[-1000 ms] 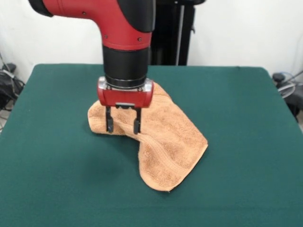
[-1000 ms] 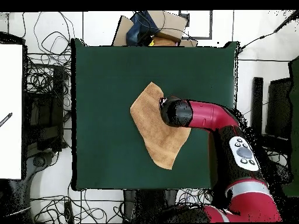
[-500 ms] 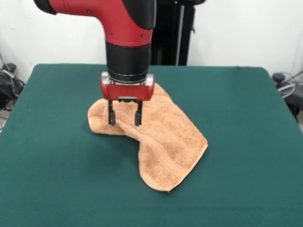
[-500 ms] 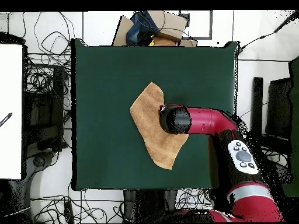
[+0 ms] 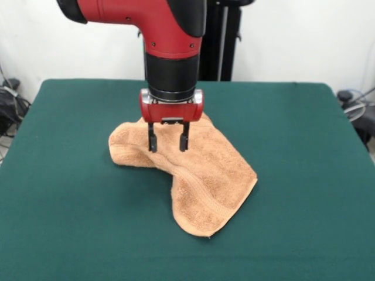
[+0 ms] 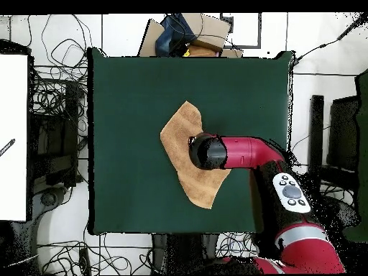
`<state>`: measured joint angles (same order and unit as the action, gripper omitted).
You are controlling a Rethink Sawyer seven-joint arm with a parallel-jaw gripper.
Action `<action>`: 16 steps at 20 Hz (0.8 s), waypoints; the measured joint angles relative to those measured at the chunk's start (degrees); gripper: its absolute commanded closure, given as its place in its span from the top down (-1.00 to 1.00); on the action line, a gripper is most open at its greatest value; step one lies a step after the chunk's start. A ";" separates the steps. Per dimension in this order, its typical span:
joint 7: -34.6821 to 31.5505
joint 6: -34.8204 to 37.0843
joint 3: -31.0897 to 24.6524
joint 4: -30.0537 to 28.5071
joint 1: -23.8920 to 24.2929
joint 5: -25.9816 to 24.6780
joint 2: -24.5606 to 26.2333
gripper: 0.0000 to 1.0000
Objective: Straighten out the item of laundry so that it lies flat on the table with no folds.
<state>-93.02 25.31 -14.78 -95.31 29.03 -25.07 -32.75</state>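
Observation:
The light orange-tan towel [image 5: 199,175] lies folded over itself near the middle of the dark green table [image 5: 304,146]. A fold runs along its left part and a woven band shows near the front corner. In the overhead view the towel [image 6: 180,140] shows as a bent strip. My gripper [image 5: 167,144] hangs open and empty just above the towel's upper left part, its two black fingers [image 5: 152,143] apart. In the overhead view the arm's wrist [image 6: 207,152] covers the gripper and the towel's middle.
The red arm [image 6: 251,153] reaches in from the table's right side in the overhead view. Cables and boxes [image 6: 190,32] lie on the floor beyond the table's edges. A white board [image 6: 13,136] stands off the left side.
My gripper has moved right in the front view, from the towel's left edge toward its middle, and sunk slightly. It stays open. The towel has not moved.

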 measured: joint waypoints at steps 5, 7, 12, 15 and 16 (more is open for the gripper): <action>0.00 0.00 -0.64 0.00 -0.01 -0.19 0.05 1.00; 0.00 0.00 -0.79 -0.01 -0.01 -0.21 0.08 1.00; 0.00 0.00 -0.79 -0.01 -0.10 -0.22 0.09 1.00; 0.00 0.00 -0.79 -0.01 -0.22 -0.22 0.15 1.00; 0.00 0.00 -0.79 -0.01 -0.27 -0.22 0.21 1.00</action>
<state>-93.02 25.31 -15.57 -95.32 28.76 -25.30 -32.54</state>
